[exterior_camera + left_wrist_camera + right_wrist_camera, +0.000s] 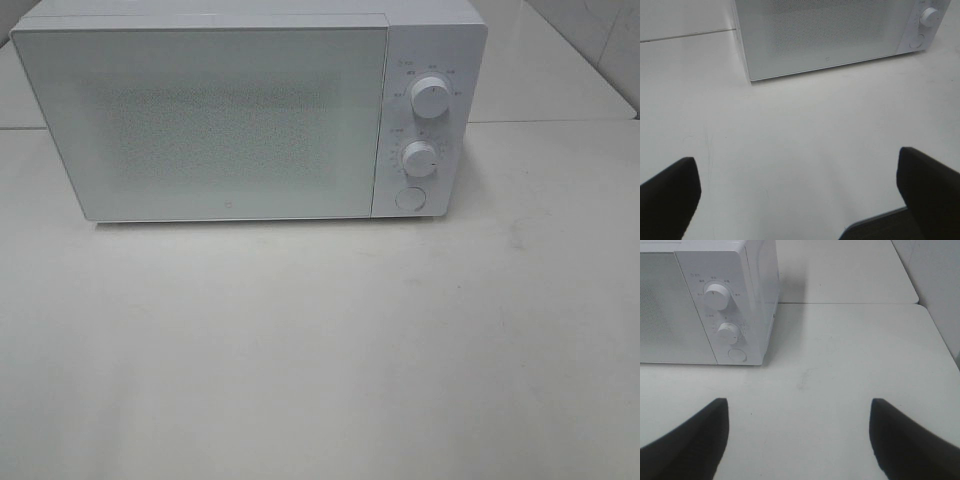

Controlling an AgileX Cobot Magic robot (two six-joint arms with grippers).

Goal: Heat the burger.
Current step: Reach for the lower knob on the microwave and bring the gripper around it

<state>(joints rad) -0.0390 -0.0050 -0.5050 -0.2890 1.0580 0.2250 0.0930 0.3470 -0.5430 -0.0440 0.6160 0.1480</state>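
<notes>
- Since the table (320, 350) carries everything, it is the largest thing here. Its wide front part is bare, which I judge leaves both arms room to work.
- The microwave (250, 115) stands at the far side of the table with its front turned to the robot, so the controls can be reached from this side.
- Its door (180, 130) is shut, and the dotted window is milky, so nothing inside can be seen.
- The burger shows in no view, neither on the table nor in a gripper. It may be behind the door, but I cannot tell.
- The left gripper (797, 170) hovers above the table and faces the door, with its jaws spread wide and holding nothing.
- The right gripper (799, 405) hovers the same way, jaws apart and empty, facing the control side. I judge it is the better placed one for the controls.
- The upper knob (430, 98) and lower knob (420, 157) sit one above the other on the right panel.
- The round button (409, 198) below them is the smallest. Probably it releases the door.
</notes>
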